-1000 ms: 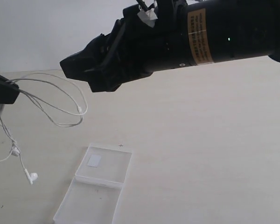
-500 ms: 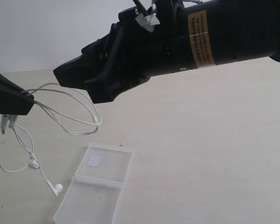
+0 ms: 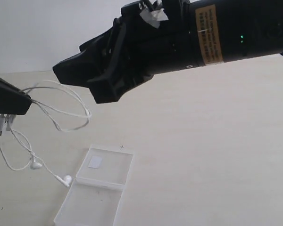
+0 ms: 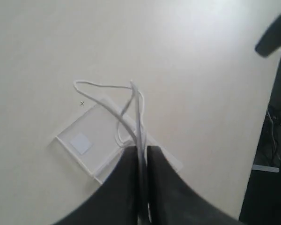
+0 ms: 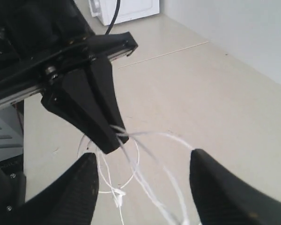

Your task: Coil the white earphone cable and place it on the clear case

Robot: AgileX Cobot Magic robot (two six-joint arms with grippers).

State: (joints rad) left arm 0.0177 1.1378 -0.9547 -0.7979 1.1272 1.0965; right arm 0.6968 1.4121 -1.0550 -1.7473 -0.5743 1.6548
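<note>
Left wrist view: our left hand (image 4: 140, 149) pinches the white earphone cable (image 4: 139, 117) near the clear case (image 4: 96, 126); our right hand (image 5: 144, 153) gapes empty. Loose loops may slip free, dropping onto the counter (image 3: 203, 155) instead.

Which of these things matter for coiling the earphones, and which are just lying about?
For the job: cable, pinched in the left gripper; case; right gripper, jaws open.
Just there: table; small cross marked on it; white unit behind.
</note>
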